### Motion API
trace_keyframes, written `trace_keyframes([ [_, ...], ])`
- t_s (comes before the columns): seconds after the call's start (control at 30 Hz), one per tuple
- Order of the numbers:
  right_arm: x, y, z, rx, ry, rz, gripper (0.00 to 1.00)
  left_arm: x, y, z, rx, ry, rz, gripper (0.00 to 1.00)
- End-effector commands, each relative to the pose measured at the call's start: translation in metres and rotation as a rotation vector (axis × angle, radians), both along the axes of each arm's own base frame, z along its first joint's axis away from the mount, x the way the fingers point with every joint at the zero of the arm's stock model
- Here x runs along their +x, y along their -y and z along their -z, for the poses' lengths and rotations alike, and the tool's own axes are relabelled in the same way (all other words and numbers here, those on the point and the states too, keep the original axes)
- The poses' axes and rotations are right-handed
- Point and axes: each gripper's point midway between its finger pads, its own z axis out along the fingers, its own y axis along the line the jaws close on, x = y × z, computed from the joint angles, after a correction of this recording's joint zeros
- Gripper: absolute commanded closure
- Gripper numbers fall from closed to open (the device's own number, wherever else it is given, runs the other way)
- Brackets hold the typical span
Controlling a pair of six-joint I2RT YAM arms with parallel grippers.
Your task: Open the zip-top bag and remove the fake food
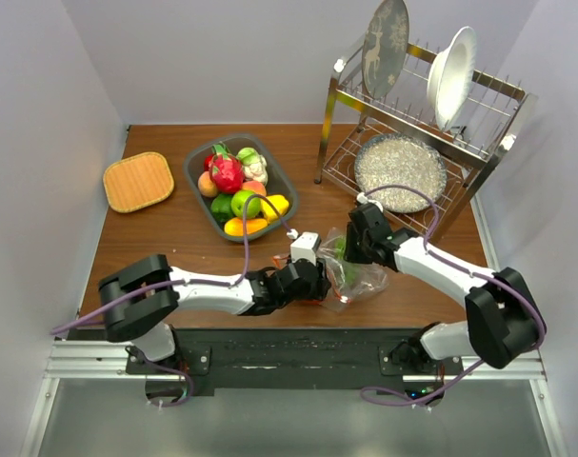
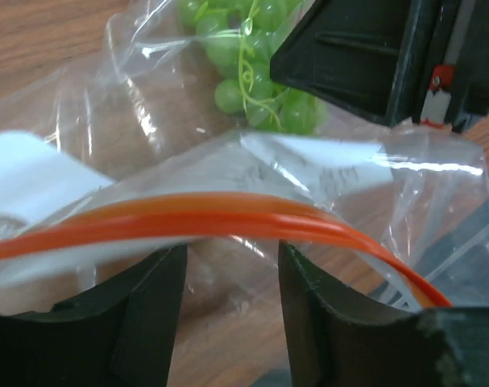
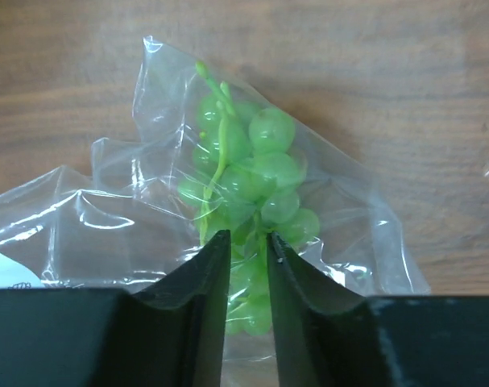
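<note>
Nearest the bases, the left tool stood open. Its fingers were apart, and the orange strip of the bag arched across just above their tips, not pinched. The bag lay crumpled on the table between the two arms, with the grapes inside it on the right arm's side. Over them the right tool showed its fingers close together on the film and the lower grapes. Whether it truly had hold I could not tell.

The step, as I judged it, was getting the mouth open. To do it well, the left tool needed to take one lip of the strip only, seated deep in the fingers; gripping both lips would merely drag the zip. The right tool was best pinching film alone, clear of the grapes, as an anchor against a gentle pull. The slick plastic would likely slip under a sharp tug. Farther back, a bin of toy produce sat well apart.
</note>
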Motion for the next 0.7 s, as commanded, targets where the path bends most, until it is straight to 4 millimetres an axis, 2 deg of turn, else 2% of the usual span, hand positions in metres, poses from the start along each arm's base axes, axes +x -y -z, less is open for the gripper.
trace_keyframes([
  [0.0, -0.009, -0.01, -0.01, 0.091, 0.03, -0.017, 0.77, 0.014, 0.028, -0.023, -0.085, 0.071, 0.024, 0.44],
  [0.1, -0.017, -0.012, -0.013, 0.127, 0.028, -0.031, 0.87, 0.015, 0.032, -0.017, -0.067, 0.071, 0.039, 0.39],
  [0.17, -0.02, -0.012, -0.024, 0.148, 0.05, -0.031, 0.94, 0.016, 0.035, -0.013, -0.055, 0.074, 0.046, 0.36],
  [0.27, -0.021, -0.009, -0.037, 0.15, 0.068, -0.032, 1.0, 0.018, 0.039, -0.008, -0.048, 0.076, 0.051, 0.28],
  [0.3, -0.018, -0.006, -0.044, 0.135, 0.088, -0.017, 1.0, 0.018, 0.041, -0.008, -0.05, 0.077, 0.053, 0.26],
  [0.33, -0.018, 0.007, -0.043, 0.075, 0.09, 0.018, 1.0, 0.018, 0.04, -0.007, -0.053, 0.076, 0.05, 0.25],
  [0.4, -0.011, 0.02, -0.049, 0.029, 0.122, 0.058, 1.0, 0.017, 0.038, -0.004, -0.052, 0.072, 0.043, 0.26],
  [0.47, -0.004, 0.029, -0.051, 0.011, 0.131, 0.084, 1.0, 0.015, 0.036, 0.001, -0.047, 0.063, 0.041, 0.3],
  [0.5, 0.001, 0.028, -0.055, 0.01, 0.144, 0.088, 0.92, 0.016, 0.035, 0.003, -0.045, 0.058, 0.037, 0.33],
  [0.63, 0.022, 0.023, -0.059, -0.017, 0.171, 0.079, 0.44, 0.012, 0.032, 0.008, -0.041, 0.045, 0.037, 0.49],
  [0.67, 0.026, 0.023, -0.059, -0.024, 0.174, 0.082, 0.39, 0.011, 0.029, 0.011, -0.035, 0.041, 0.036, 0.5],
])
